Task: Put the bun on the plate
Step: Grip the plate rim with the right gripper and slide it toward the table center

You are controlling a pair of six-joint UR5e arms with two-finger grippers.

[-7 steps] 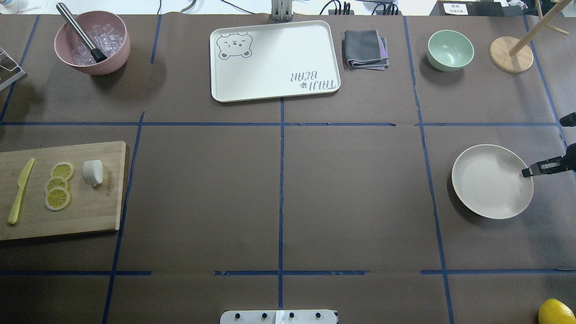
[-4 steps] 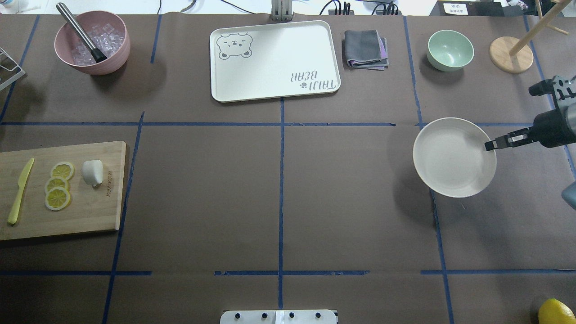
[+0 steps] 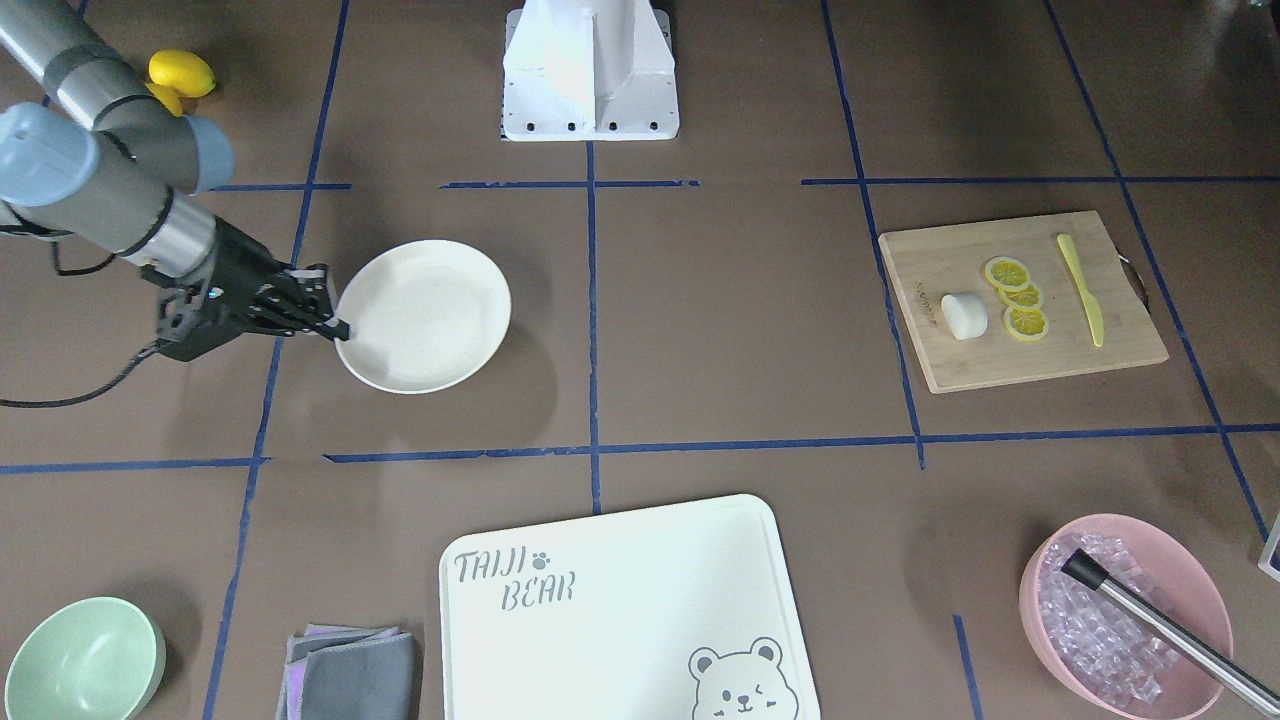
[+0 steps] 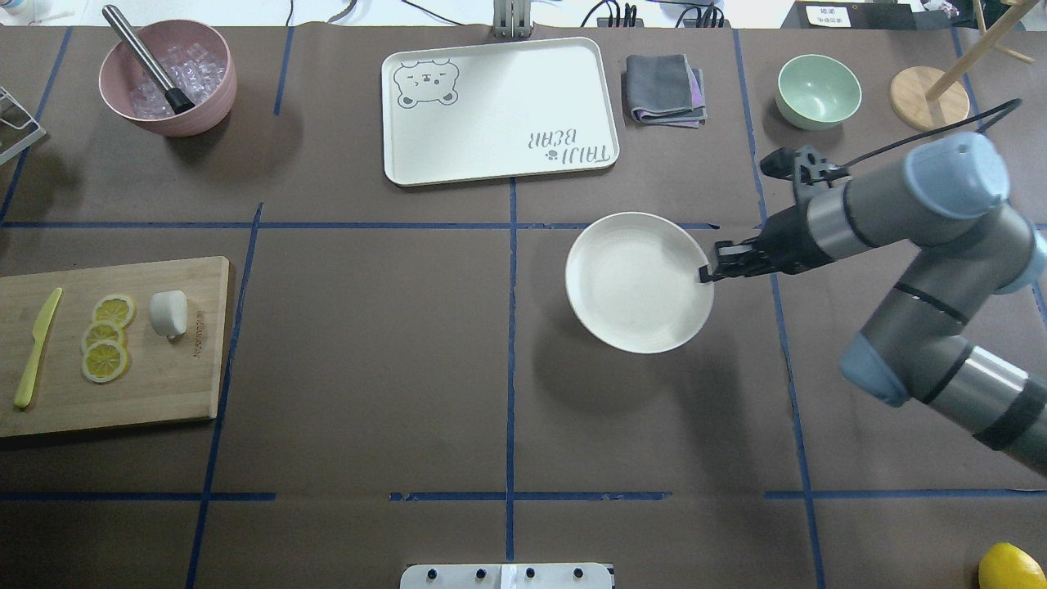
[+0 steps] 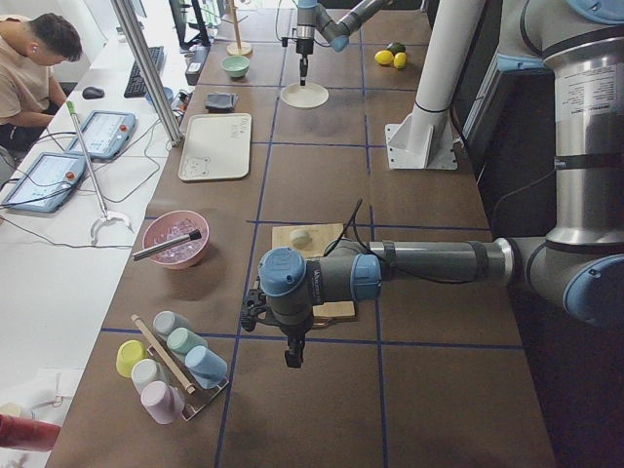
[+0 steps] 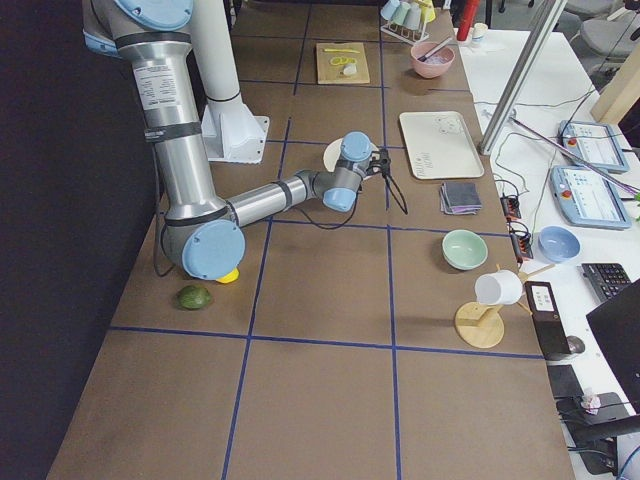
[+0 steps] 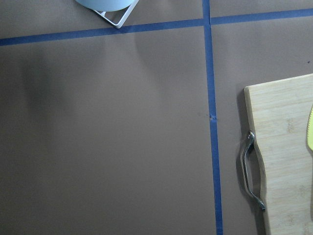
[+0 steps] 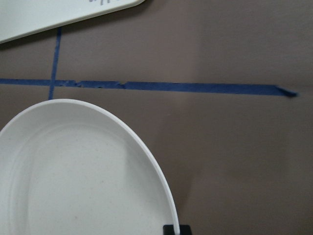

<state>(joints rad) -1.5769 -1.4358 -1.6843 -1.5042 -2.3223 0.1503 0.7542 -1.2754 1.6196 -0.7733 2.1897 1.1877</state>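
The bun (image 4: 168, 313), a small white lump, lies on the wooden cutting board (image 4: 164, 384) at the far left, beside lemon slices (image 4: 106, 339). My right gripper (image 4: 705, 274) is shut on the right rim of the cream plate (image 4: 638, 282) and holds it just right of the table's centre line; the shadow under it is offset, so it hangs above the paper. The right wrist view shows the plate (image 8: 73, 181) filling the lower left. My left gripper (image 5: 292, 359) shows only in the exterior left view, past the board's outer end; whether it is open or shut I cannot tell.
A white bear tray (image 4: 499, 106), a folded grey cloth (image 4: 664, 88), a mint-green bowl (image 4: 818, 90) and a wooden stand (image 4: 928, 100) line the far edge. A pink bowl (image 4: 168, 78) of ice sits far left. A yellow-green knife (image 4: 37, 348) lies on the board.
My right arm has carried the plate leftward from the table's right edge to just right of the centre line. The bun and board have not moved.
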